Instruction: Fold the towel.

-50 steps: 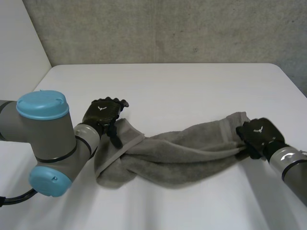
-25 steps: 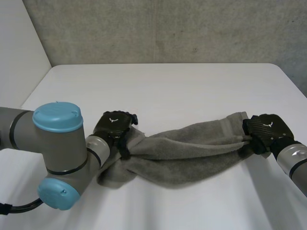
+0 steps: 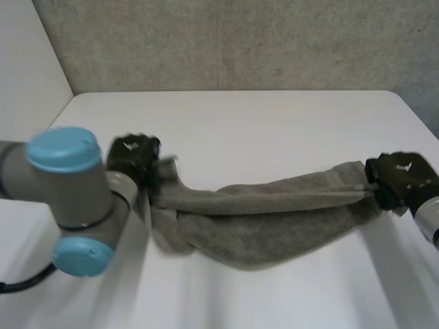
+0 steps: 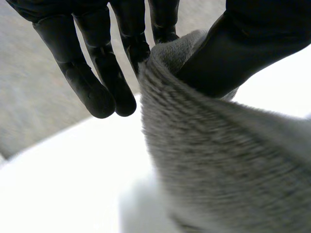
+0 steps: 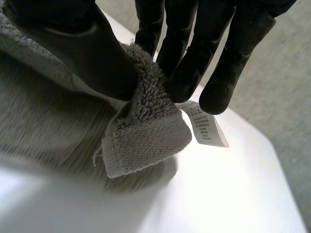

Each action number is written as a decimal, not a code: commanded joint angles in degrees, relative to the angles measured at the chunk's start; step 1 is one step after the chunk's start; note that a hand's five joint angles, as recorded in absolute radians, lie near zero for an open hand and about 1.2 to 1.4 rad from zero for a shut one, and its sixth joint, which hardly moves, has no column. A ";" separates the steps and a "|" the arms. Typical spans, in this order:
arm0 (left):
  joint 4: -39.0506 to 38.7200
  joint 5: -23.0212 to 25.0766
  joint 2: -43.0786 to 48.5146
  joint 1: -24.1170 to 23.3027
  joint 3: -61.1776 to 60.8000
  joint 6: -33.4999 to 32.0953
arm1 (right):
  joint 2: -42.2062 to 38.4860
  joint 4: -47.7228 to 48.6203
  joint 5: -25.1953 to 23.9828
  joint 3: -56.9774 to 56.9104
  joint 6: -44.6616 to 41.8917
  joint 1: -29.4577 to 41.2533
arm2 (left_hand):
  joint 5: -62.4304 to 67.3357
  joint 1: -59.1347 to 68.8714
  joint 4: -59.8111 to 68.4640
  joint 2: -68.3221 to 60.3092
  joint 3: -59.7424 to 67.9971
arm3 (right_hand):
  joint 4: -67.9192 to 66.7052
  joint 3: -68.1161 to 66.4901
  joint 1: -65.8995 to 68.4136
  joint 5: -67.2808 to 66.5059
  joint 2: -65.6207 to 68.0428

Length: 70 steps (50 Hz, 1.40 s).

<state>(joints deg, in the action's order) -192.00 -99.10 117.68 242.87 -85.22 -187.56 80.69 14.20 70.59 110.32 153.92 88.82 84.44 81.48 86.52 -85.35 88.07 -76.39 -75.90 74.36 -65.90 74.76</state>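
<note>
Grey terry cloth runs between your two hands. The towel (image 3: 274,212) stretches as a loose, bunched rope from your left hand (image 3: 132,156) across to your right hand (image 3: 401,178), and its sagging middle appears to rest on the white table (image 3: 274,116) between them. Your left hand has hold of one end. In its wrist view the thumb (image 4: 243,48) presses a fold of cloth against the nearest of the fingers (image 4: 133,46), while the outer fingers reach straight past the cloth and hold nothing. Under that palm the towel drops away in a thick bundle. Your right hand grips the opposite end in the same way. Its thumb (image 5: 92,53) clamps the hemmed corner against the fingers, and the corner folds over just below the pinch. A small white care label (image 5: 204,127) sticks out of the hem right beneath those fingertips. Your left arm (image 3: 75,199), with its light-blue cap (image 3: 63,149), sits just beside the left hand, and in the head view it covers the table on that side of the towel's end. A rough concrete wall (image 3: 240,41) rises behind the table's far edge, well apart from both hands.
</note>
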 commanded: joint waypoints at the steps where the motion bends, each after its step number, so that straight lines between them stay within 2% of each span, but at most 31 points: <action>1: -0.04 0.84 -14.73 3.92 -0.74 1.66 | 8.15 -13.99 -0.63 -11.15 0.15 -0.05 | -14.44 -1.48 -6.52 5.35 -8.07 | -3.61 -4.10 5.64 -4.10 5.24; 7: -0.04 3.74 -24.17 4.54 0.05 7.73 | 12.99 -26.74 -0.89 -25.82 -0.11 0.30 | -14.44 -1.48 -6.52 5.35 -8.07 | -3.61 -4.10 5.64 -4.10 5.24; 9: 0.05 6.71 -28.80 5.06 1.01 10.18 | 13.43 -30.34 -0.98 -29.51 -0.29 0.30 | -14.44 -1.48 -6.52 5.35 -8.07 | -3.61 -4.10 5.64 -4.10 5.24; 13: 0.58 9.72 -30.85 6.12 1.72 10.63 | 13.61 -38.02 -1.42 -35.96 -1.43 0.12 | -14.44 -1.48 -6.52 5.35 -8.07 | -3.61 -4.10 5.64 -4.10 5.24; 16: 2.06 11.47 -30.93 8.30 1.90 10.63 | 12.21 -44.61 -2.30 -39.48 -6.00 0.03 | -14.44 -1.48 -6.52 5.35 -8.07 | -3.61 -4.10 5.64 -4.10 5.24; 18: 3.66 11.91 -30.41 9.64 1.98 10.54 | 10.63 -46.63 -2.65 -40.01 -9.52 0.56 | -14.44 -1.48 -6.52 5.35 -8.07 | -3.61 -4.10 5.64 -4.10 5.24; 20: 7.59 12.79 -25.43 11.48 2.33 10.54 | 5.21 -49.17 -1.08 -41.23 -16.69 2.31 | -14.44 -1.48 -6.52 5.35 -8.07 | -3.61 -4.10 5.64 -4.10 5.24; 21: 7.61 12.79 -25.40 11.48 2.34 10.54 | 5.18 -49.18 -1.07 -41.24 -16.73 2.32 | -14.44 -1.48 -6.52 5.35 -8.07 | -3.61 -4.10 5.64 -4.10 5.24; 23: 9.81 13.05 -21.44 12.01 3.13 10.37 | -0.16 -49.53 2.95 -42.11 -19.62 6.34 | -14.44 -1.48 -6.52 5.35 -8.07 | -3.61 -4.10 5.64 -4.10 5.24; 24: 12.18 13.32 -17.58 12.10 4.71 10.10 | -0.18 -49.53 2.97 -42.12 -19.63 6.36 | -14.44 -1.48 -6.52 5.35 -8.07 | -3.61 -4.10 5.64 -4.10 5.24; 26: 14.91 13.49 -14.15 12.01 6.47 9.93 | -5.26 -48.75 7.87 -44.21 -19.63 11.09 | -14.44 -1.48 -6.52 5.35 -8.07 | -3.61 -4.10 5.64 -4.10 5.24; 27: 17.52 13.58 -10.49 12.10 8.38 9.67 | -5.28 -48.74 7.89 -44.23 -19.63 11.11 | -14.44 -1.48 -6.52 5.35 -8.07 | -3.61 -4.10 5.64 -4.10 5.24; 32: 21.15 13.76 -1.58 11.83 17.54 9.49 | -13.81 -39.16 13.43 -51.08 -17.52 16.82 | -14.44 -1.48 -6.52 5.35 -8.07 | -3.61 -4.10 5.64 -4.10 5.24; 34: 21.15 13.93 0.09 11.83 21.23 9.58 | -16.44 -26.83 16.75 -55.11 -13.85 18.40 | -14.44 -1.48 -6.52 5.35 -8.07 | -3.61 -4.10 5.64 -4.10 5.24; 35: 20.88 14.19 1.05 11.83 25.24 9.93 | -16.44 -26.77 16.77 -55.12 -13.83 18.40 | -14.44 -1.48 -6.52 5.35 -8.07 | -3.61 -4.10 5.64 -4.10 5.24; 36: 20.19 14.55 1.15 11.83 29.45 10.54 | -16.44 -19.55 18.25 -55.99 -11.65 18.40 | -14.44 -1.48 -6.52 5.35 -8.07 | -3.61 -4.10 5.64 -4.10 5.24; 37: 20.18 14.55 1.15 11.83 29.49 10.54 | -16.44 -19.47 18.27 -56.00 -11.63 18.40 | -14.44 -1.48 -6.52 5.35 -8.07 | -3.61 -4.10 5.64 -4.10 5.24; 39: 16.42 14.90 0.45 11.31 35.53 12.29 | -15.40 -4.08 20.19 -55.22 -8.04 18.58 | -14.44 -1.48 -6.52 5.35 -8.07 | -3.61 -4.10 5.64 -4.10 5.24; 40: 16.40 14.90 0.44 11.31 35.56 12.30 | -15.39 -4.01 20.20 -55.21 -8.03 18.58 | -14.44 -1.48 -6.52 5.35 -8.07 | -3.61 -4.10 5.64 -4.10 5.24; 42: 13.15 14.90 -0.52 11.31 36.53 13.80 | -11.46 5.36 20.46 -52.24 -6.89 18.84 | -14.44 -1.48 -6.52 5.35 -8.07 | -3.61 -4.10 5.64 -4.10 5.24; 44: 7.28 14.90 -4.55 11.74 35.74 17.99 | -8.82 6.18 20.20 -50.40 -6.80 18.67 | -14.44 -1.48 -6.52 5.35 -8.07 | -3.61 -4.10 5.64 -4.10 5.24; 45: 7.26 14.90 -4.57 11.75 35.73 18.01 | -6.88 6.02 19.76 -48.81 -6.71 18.67 | -14.44 -1.48 -6.52 5.35 -8.07 | -3.61 -4.10 5.64 -4.10 5.24; 49: 1.72 15.69 -8.70 12.80 28.09 23.38 | -5.55 3.11 17.56 -45.98 -6.80 18.32 | -14.44 -1.48 -6.52 5.35 -8.07 | -3.61 -4.10 5.64 -4.10 5.24; 51: 0.58 16.48 -9.23 13.42 24.84 24.08 | -5.46 -4.14 14.68 -43.36 -6.53 17.88 | -14.44 -1.48 -6.52 5.35 -8.07 | -3.61 -4.10 5.64 -4.10 5.24; 53: -1.35 20.42 -10.01 14.20 16.36 23.90 | -5.46 -7.92 12.75 -41.69 -6.45 17.79 | -14.44 -1.48 -6.52 5.35 -8.07 | -3.61 -4.10 5.64 -4.10 5.24; 54: -1.35 20.44 -10.02 14.21 16.31 23.90 | -5.55 -10.66 11.16 -39.41 -6.71 17.61 | -14.44 -1.48 -6.52 5.35 -8.07 | -3.61 -4.10 5.64 -4.10 5.24; 59: -6.70 29.47 -10.10 16.83 -1.75 23.03 | -5.55 -12.97 7.91 -30.37 -7.06 16.48 | -14.44 -1.48 -6.52 5.35 -8.07 | -3.61 -4.10 5.64 -4.10 5.24; 60: -6.72 29.49 -10.10 16.84 -1.79 23.02 | -5.55 -12.97 7.89 -30.34 -7.06 16.47 | -14.44 -1.48 -6.52 5.35 -8.07 | -3.61 -4.10 5.64 -4.10 5.24; 63: -10.41 33.71 -10.02 18.16 -10.23 21.27 | -5.46 -12.71 5.78 -23.66 -7.76 15.50 | -14.44 -1.48 -6.52 5.35 -8.07 | -3.61 -4.10 5.64 -4.10 5.24; 65: -13.65 37.47 -10.10 19.30 -17.67 17.51 | -4.94 -12.09 3.77 -17.71 -9.16 14.28 | -14.44 -1.48 -6.52 5.35 -8.07 | -3.61 -4.10 5.64 -4.10 5.24; 70: -14.54 40.56 -10.63 22.98 -24.98 9.87 | -2.22 -9.55 0.96 -9.18 -9.78 10.86 | -14.44 -1.48 -6.52 5.35 -8.07 | -3.61 -4.10 5.64 -4.10 5.24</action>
<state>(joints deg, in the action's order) -204.41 -62.69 107.51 262.18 -101.03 -169.35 75.87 1.61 74.59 91.52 145.20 103.03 84.72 81.89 86.75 -85.36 88.62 -76.39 -76.25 74.45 -65.92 74.72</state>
